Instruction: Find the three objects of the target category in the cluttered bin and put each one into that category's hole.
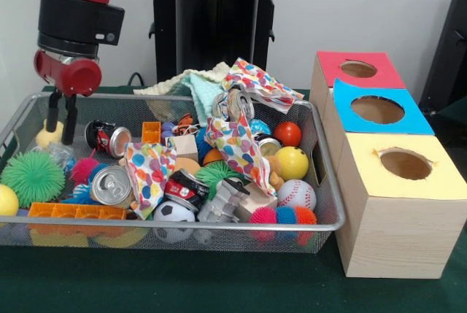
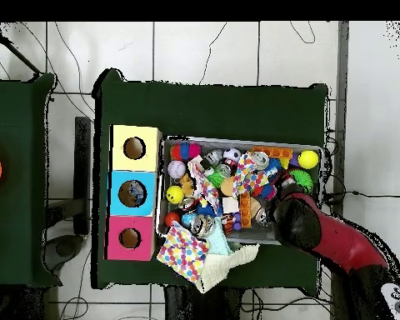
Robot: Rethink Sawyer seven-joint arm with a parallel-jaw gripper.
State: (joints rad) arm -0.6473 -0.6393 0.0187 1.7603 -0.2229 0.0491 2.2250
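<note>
Bin (image 1: pixel 321 219): wire mesh tray crammed with balls, cans, blocks and spotted cloths; the target category is not told.
Gripper (image 1: pixel 60 129): at the bin's far left corner in the front view, two dark fingers parted, holding nothing, tips near a pale yellow ball (image 1: pixel 48 135).
Handling: crushed cans (image 1: pixel 110 184) look light and slippery, best pinched across the body; baseball (image 1: pixel 296 195) firm, round, likely to roll.
Boxes: red box (image 1: pixel 357 69), blue box (image 1: pixel 379 109), yellow box (image 1: pixel 406 163) stand just beside the bin.
Views: overhead hides the fingers under the arm (image 2: pixel 328 235); front shows them.
</note>
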